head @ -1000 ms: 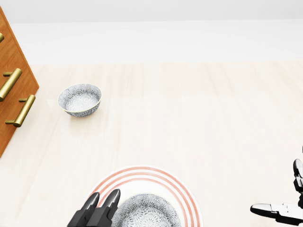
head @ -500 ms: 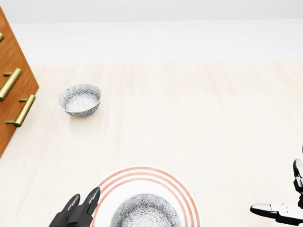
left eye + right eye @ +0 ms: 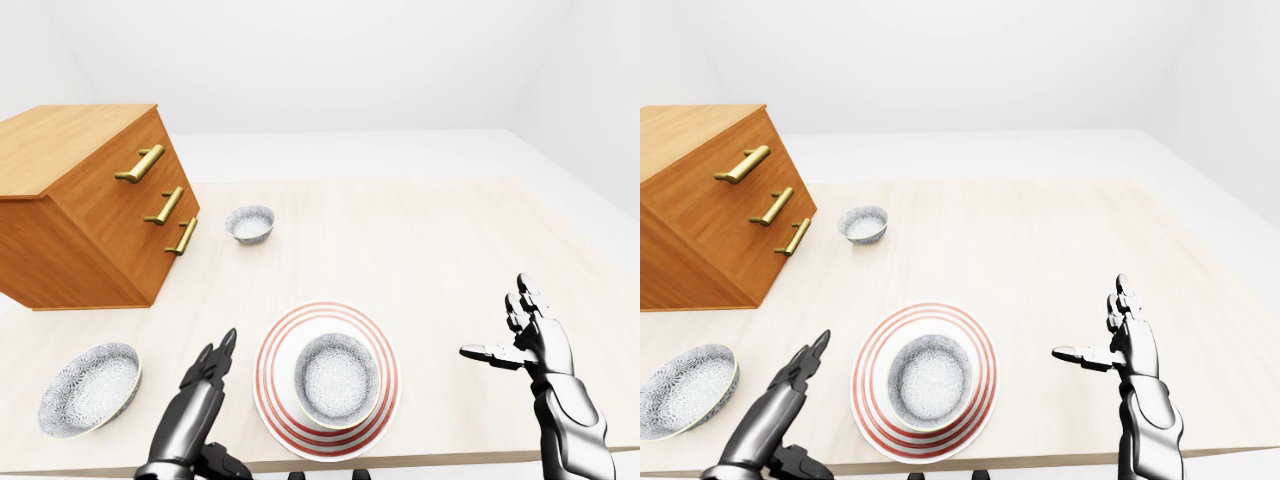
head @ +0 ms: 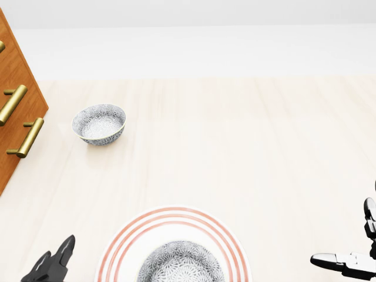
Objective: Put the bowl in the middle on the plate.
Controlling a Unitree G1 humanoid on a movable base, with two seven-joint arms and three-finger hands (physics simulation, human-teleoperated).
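Pale wooden tabletop (image 3: pixel 430 240) fills every view, with plain white walls behind. At its near edge the plate (image 3: pixel 272 395) carries the middle bowl (image 3: pixel 337 378), upright and centred inside the red rings. The left hand (image 3: pixel 203 385) has withdrawn leftward from the plate rim over the last second. Its fingers are extended, hold nothing, and stand just beside the plate. The right hand (image 3: pixel 528 338) is spread, empty and well apart. Judgement: the bowl is placed and released. Only the eye views show a second bowl (image 3: pixel 88 388) by the near-left corner; the head view crops it and shows just the left fingertips. Farther out, a third bowl (image 3: pixel 250 223) sits beside the drawer cabinet (image 3: pixel 95 215).
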